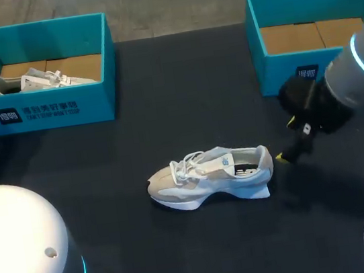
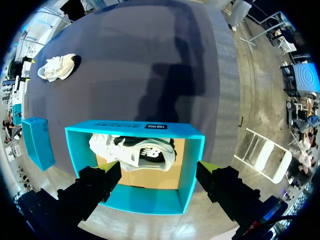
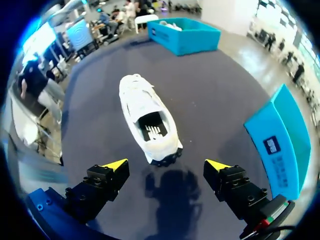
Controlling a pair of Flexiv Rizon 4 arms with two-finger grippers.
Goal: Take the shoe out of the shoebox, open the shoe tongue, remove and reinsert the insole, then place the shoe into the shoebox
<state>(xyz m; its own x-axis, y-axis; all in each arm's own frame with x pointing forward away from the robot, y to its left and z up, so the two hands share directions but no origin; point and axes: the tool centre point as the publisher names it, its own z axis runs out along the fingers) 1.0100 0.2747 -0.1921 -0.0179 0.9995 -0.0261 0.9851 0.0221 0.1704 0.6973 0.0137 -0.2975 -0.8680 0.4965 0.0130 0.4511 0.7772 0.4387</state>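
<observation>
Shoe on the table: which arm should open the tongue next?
Right. The right gripper is open just behind the heel of the shoe; the left gripper hangs over the far left shoebox.

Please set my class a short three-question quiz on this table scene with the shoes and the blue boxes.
1. True or false: the shoe on the table lies inside a box.
2. Which box holds a shoe? A: the box by the left end effector; B: the other box; C: both.
3. Fill in: the right end effector sits open, just behind the table shoe's ____.
Key: 1 false; 2 A; 3 heel.
</observation>
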